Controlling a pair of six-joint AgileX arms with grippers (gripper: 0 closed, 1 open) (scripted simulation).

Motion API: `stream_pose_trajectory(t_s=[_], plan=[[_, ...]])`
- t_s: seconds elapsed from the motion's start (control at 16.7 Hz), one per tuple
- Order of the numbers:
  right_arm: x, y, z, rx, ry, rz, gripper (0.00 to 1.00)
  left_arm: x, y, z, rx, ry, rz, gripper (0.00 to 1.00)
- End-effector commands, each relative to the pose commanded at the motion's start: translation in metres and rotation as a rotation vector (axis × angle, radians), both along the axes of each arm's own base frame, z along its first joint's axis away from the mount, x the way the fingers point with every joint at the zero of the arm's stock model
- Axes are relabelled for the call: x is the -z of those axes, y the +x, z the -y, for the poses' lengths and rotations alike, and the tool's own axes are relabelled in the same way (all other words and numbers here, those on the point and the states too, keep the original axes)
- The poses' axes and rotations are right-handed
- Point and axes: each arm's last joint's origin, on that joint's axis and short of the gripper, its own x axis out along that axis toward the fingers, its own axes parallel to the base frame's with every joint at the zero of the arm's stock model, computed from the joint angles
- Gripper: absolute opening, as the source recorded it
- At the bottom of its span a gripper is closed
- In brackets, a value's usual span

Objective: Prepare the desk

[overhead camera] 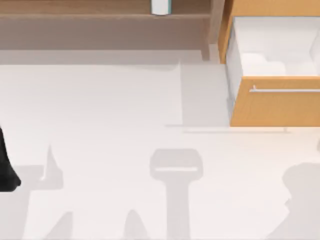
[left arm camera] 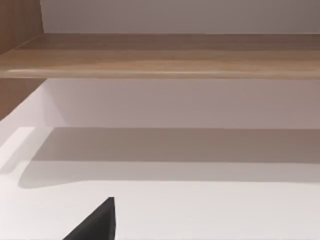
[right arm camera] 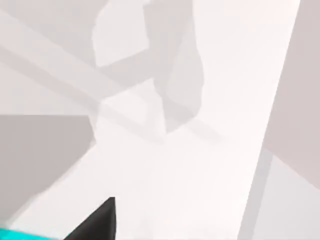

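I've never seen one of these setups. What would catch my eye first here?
Probably the orange-wood drawer at the top view's right, pulled open so its white inside shows, with a slim silver handle across its front. Next, the brown shelf along the back, with a small white and teal object standing on it. The white desk in front carries only shadows, and the left arm pokes in at its left edge.
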Motion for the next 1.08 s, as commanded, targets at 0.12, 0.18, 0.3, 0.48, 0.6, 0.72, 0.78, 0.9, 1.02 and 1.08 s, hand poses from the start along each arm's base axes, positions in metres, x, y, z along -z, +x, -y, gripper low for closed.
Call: stream_pose_trajectory(t_s=[0.12, 0.18, 0.3, 0.48, 0.6, 0.72, 0.78, 0.9, 1.02, 1.08], plan=[[0.008, -0.001, -0.022, -0.098, -0.143, 0.075, 1.00, 0.000, 0.000, 0.000, 0.000, 0.000, 0.000, 1.00], [0.011, -0.003, -0.033, -0.144, -0.209, 0.114, 1.00, 0.000, 0.000, 0.000, 0.000, 0.000, 0.000, 1.00], [0.018, -0.010, -0.058, -0.230, -0.327, 0.194, 1.00, 0.000, 0.000, 0.000, 0.000, 0.000, 0.000, 1.00], [0.026, -0.025, -0.095, -0.352, -0.458, 0.319, 1.00, 0.000, 0.000, 0.000, 0.000, 0.000, 0.000, 1.00], [0.029, -0.036, -0.118, -0.437, -0.511, 0.399, 1.00, 0.000, 0.000, 0.000, 0.000, 0.000, 0.000, 1.00], [0.033, -0.044, -0.141, -0.528, -0.538, 0.470, 1.00, 0.000, 0.000, 0.000, 0.000, 0.000, 0.000, 1.00], [0.036, -0.048, -0.152, -0.574, -0.544, 0.503, 1.00, 0.000, 0.000, 0.000, 0.000, 0.000, 0.000, 1.00], [0.040, -0.051, -0.170, -0.657, -0.544, 0.557, 1.00, 0.000, 0.000, 0.000, 0.000, 0.000, 0.000, 1.00], [0.043, -0.054, -0.184, -0.717, -0.538, 0.594, 1.00, 0.000, 0.000, 0.000, 0.000, 0.000, 0.000, 1.00], [0.044, -0.054, -0.187, -0.734, -0.536, 0.604, 1.00, 0.000, 0.000, 0.000, 0.000, 0.000, 0.000, 1.00]])
